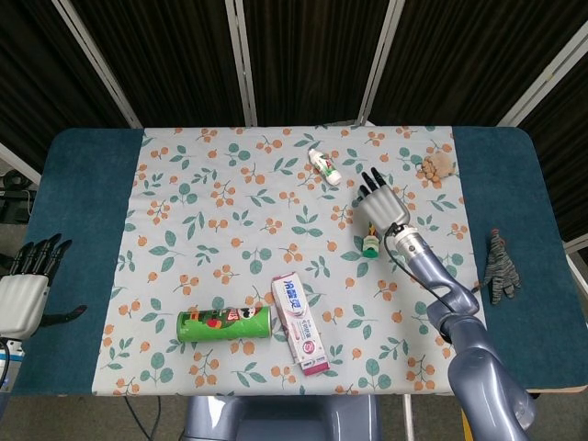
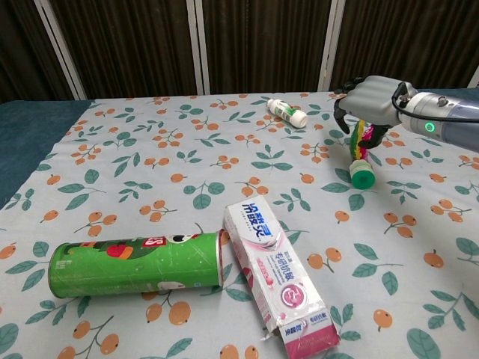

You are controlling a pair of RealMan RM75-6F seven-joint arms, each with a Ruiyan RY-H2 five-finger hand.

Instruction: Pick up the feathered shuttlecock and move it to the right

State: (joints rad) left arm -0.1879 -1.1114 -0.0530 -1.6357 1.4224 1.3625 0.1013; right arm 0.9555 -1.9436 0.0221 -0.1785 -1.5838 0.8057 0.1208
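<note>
The feathered shuttlecock (image 2: 361,157) lies on the floral tablecloth at the right, green base (image 1: 370,246) toward me, red and yellow feathers pointing away. My right hand (image 2: 371,100) hovers low over the feather end; its fingers (image 2: 341,114) curl down on the left of the feathers and the thumb on the right. The shuttlecock still rests on the cloth. In the head view the right hand (image 1: 381,206) covers the feathers. My left hand (image 1: 28,289) hangs off the table's left edge, fingers apart, holding nothing.
A white bottle (image 2: 288,113) lies behind and left of the shuttlecock. A green can (image 2: 135,265) and a toothpaste box (image 2: 281,280) lie near the front. A small brown toy (image 1: 435,166) and a grey glove (image 1: 501,266) sit at the right.
</note>
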